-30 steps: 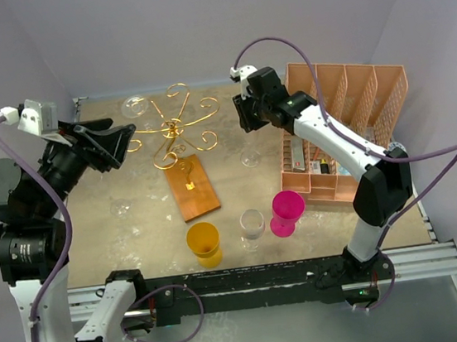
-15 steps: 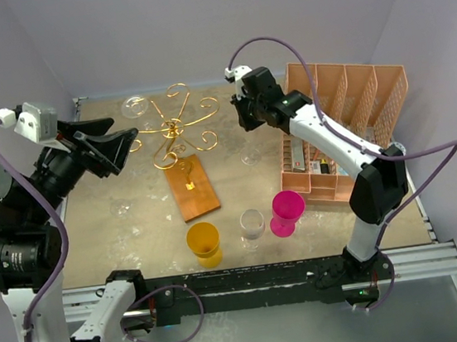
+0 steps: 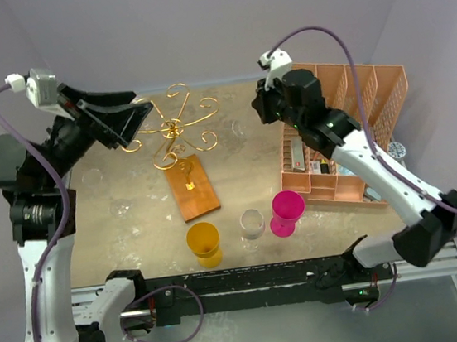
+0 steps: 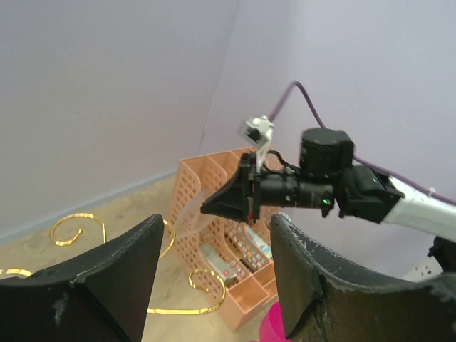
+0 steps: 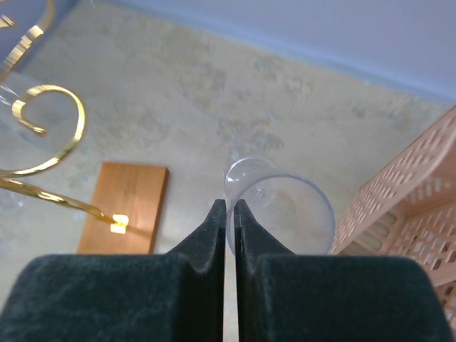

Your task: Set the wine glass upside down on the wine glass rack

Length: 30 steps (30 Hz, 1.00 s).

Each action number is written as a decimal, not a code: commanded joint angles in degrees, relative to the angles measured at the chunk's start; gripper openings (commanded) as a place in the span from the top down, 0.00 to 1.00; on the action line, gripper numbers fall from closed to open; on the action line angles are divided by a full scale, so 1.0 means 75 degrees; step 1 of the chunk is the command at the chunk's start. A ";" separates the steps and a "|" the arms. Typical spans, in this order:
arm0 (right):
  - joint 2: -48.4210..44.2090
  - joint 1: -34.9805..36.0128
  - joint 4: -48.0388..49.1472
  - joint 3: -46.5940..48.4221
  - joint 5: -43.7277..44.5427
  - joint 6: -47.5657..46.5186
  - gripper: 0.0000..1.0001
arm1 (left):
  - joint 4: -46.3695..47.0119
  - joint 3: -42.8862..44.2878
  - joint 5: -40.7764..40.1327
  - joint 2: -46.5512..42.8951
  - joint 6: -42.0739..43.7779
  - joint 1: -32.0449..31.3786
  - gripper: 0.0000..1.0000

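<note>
One view, the right wrist's, shows right jaws clamped on the wine glass (image 5: 285, 208) rim; left jaws stand apart.

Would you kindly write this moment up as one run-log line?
right claw: shut on wine glass, aloft | left claw: open, empty | wine glass rack: upright, glass not yet hung

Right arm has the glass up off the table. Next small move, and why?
Probably lift it up and to the right, turning the foot toward the left gripper to hand it over. The right gripper looks shut on the wine glass, held above the table, with the rack's gold curls to its left. The left gripper hangs open near the rack.
</note>
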 commanded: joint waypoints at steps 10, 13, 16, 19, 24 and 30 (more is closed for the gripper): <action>-0.3006 0.0053 0.4536 -0.2142 0.0545 0.0851 1.00 | 0.4325 0.0279 -0.0809 0.2092 -0.3273 -0.2284 0.41; -0.3412 0.0048 0.5204 -0.2387 0.0652 0.1001 1.00 | 0.3959 0.0577 -0.1681 0.2546 -0.3379 -0.2943 0.41; -0.3790 0.0048 0.5775 -0.2620 0.0913 0.1176 1.00 | 0.3942 0.0610 -0.2749 0.2914 -0.3878 -0.3349 0.42; -0.4113 0.0045 0.6353 -0.2808 0.1159 0.1372 1.00 | 0.3596 0.0934 -0.3632 0.3250 -0.3943 -0.3907 0.43; -0.4274 0.0048 0.7037 -0.2809 0.0957 0.1853 1.00 | 0.2899 0.1822 -0.4923 0.3907 -0.3781 -0.4901 0.45; -0.4626 0.0052 0.7848 -0.3097 0.0824 0.2313 1.00 | 0.3250 0.1684 -0.6079 0.4233 -0.4487 -0.5027 0.46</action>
